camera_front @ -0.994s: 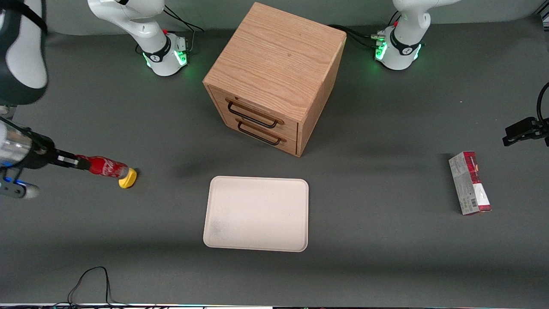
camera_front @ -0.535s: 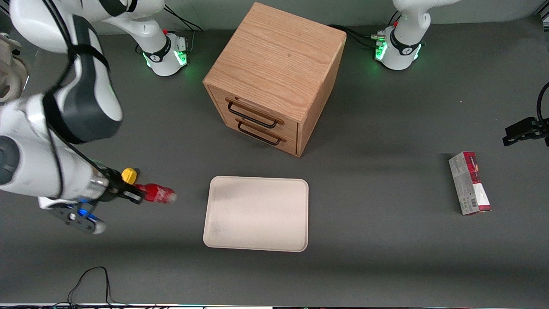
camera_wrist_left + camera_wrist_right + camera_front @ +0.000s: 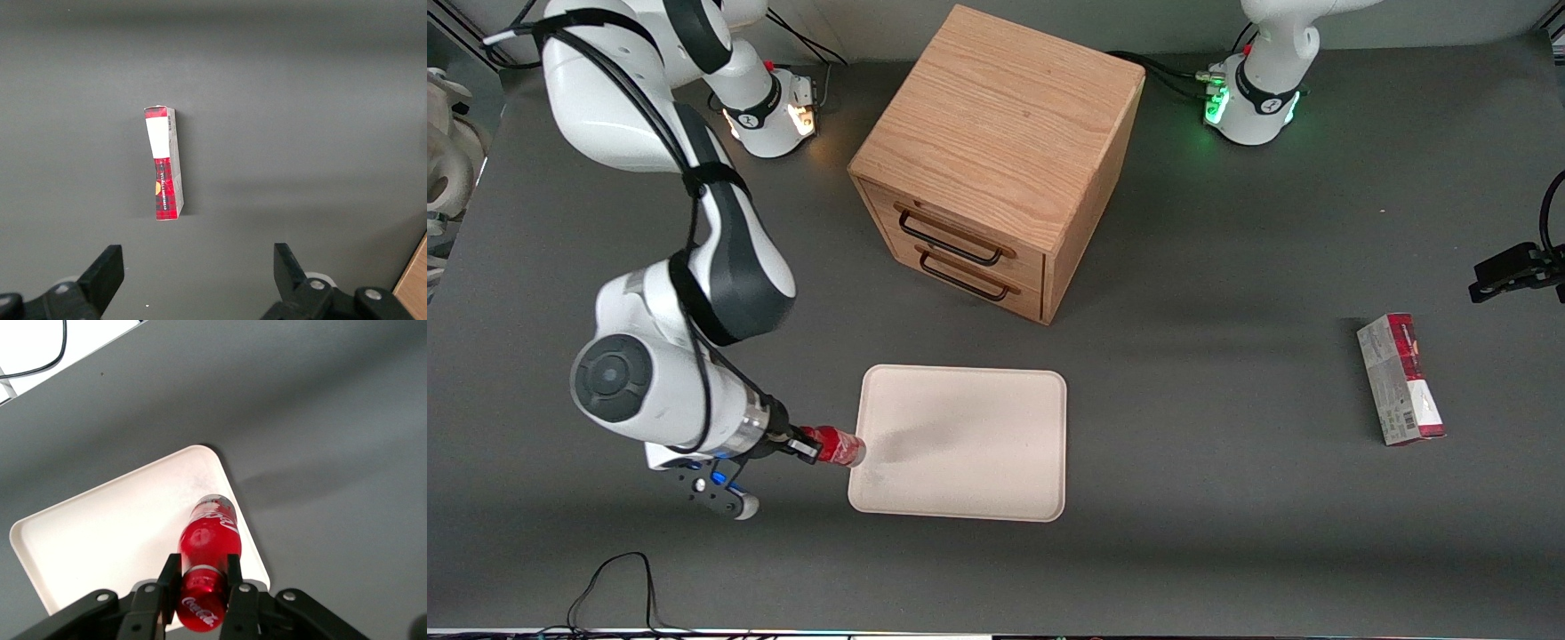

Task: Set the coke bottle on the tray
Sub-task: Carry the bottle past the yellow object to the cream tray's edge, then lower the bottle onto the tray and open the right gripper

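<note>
My right gripper (image 3: pixel 805 445) is shut on the coke bottle (image 3: pixel 838 446), a small red bottle held by its cap end and hanging roughly upright above the table. Its clear base points at the cream-white tray (image 3: pixel 996 471) and hangs just over the tray's edge at the working arm's end. In the right wrist view the two black fingers (image 3: pixel 168 577) clamp the coke bottle (image 3: pixel 208 543) near its cap, with the tray (image 3: pixel 100 533) underneath its body and base. My gripper (image 3: pixel 201 576) holds it off the tray surface.
A wooden drawer cabinet (image 3: pixel 996 151) with two black handles stands farther from the front camera than the tray. A red-and-grey carton (image 3: pixel 1400 378) lies toward the parked arm's end of the table; the carton (image 3: pixel 164 163) also shows in the left wrist view. A black cable (image 3: pixel 618 587) loops near the front edge.
My right arm has swung from the working arm's end of the table toward the tray, carrying the bottle nearer the front camera. The yellow piece seen beside the bottle earlier is hidden now.
</note>
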Tool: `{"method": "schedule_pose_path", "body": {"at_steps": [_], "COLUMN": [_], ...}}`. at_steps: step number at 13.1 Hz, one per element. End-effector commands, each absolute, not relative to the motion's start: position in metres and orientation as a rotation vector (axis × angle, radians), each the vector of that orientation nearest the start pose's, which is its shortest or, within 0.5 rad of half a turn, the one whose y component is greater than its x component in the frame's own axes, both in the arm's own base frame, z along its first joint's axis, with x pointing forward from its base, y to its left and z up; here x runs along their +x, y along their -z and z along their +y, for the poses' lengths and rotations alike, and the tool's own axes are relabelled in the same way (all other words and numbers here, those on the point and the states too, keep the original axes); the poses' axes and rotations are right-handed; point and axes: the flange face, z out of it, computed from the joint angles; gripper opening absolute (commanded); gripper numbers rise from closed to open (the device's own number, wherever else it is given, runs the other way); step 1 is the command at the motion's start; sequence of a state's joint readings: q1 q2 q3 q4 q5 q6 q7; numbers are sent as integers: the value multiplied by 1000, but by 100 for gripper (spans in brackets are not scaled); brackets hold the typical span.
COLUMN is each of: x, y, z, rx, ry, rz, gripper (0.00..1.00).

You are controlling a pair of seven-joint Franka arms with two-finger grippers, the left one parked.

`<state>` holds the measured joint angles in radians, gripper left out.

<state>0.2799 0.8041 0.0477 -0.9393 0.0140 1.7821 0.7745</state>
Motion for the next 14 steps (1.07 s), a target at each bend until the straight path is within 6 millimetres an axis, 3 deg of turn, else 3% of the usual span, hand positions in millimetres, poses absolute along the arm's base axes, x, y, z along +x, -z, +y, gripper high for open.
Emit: {"method": "schedule_pose_path", "body": {"at_steps": [1,5,8,13,14], "x": [740,742,746,746,746], "y": [-392,-368,-350,-338,-338], "z": [247,263,267,271,271], "rx": [-2997,-3007,-3005,-3014,-3014], "ry": [67,90,151,144,144], "rz": [732,703,779,772,772], "gripper": [0,0,0,0,31]}}
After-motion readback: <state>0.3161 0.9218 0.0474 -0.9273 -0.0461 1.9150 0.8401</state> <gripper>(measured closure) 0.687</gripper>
